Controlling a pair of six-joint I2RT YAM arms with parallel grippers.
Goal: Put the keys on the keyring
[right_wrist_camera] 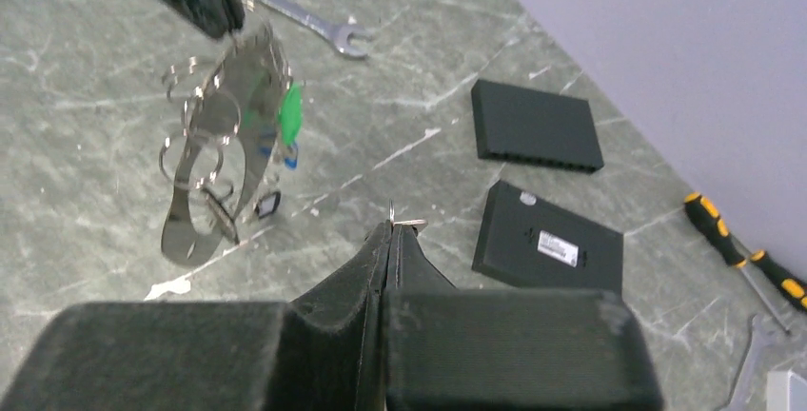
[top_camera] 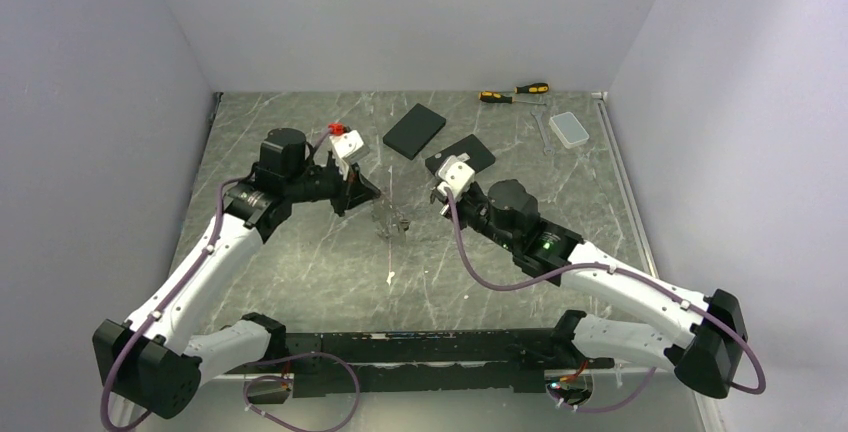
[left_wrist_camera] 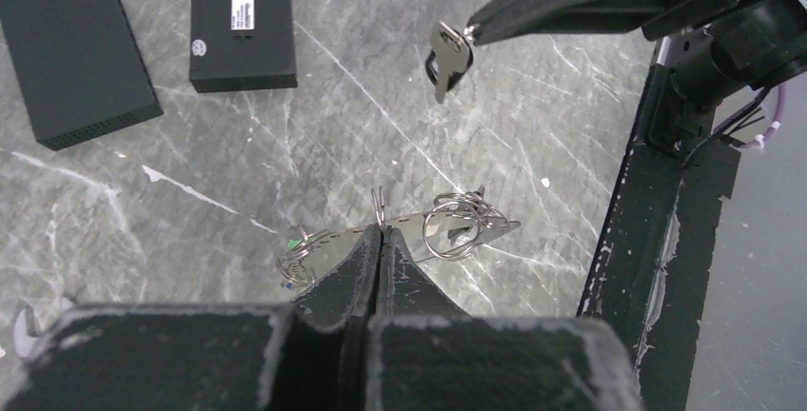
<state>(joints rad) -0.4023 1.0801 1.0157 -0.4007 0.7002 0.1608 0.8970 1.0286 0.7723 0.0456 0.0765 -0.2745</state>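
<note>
Left gripper (left_wrist_camera: 381, 240): my left wrist cam shows the fingers pressed together, pinching the top edge of the keyring (right_wrist_camera: 179, 221). The ring hangs off the table (top_camera: 300, 262) with several small split rings and keys clustered on it.

Right gripper (right_wrist_camera: 390, 235): fingers closed on 1 key (left_wrist_camera: 447, 57). My right wrist cam only gets that key edge-on, a sliver at the tips. The left wrist cam shows it whole, silver, dangling from the tips, apart from the keyring.

Only the right wrist cam shows the ring's flat oval face and a green-headed key (right_wrist_camera: 290, 111) on it, plus 2 wrenches (right_wrist_camera: 309, 29) and 2 screwdrivers (right_wrist_camera: 728, 240). The 2 black boxes (left_wrist_camera: 76, 59) show in all 3 views. Top cam: both grippers near each other at mid-table, ring detail too small to tell.
</note>
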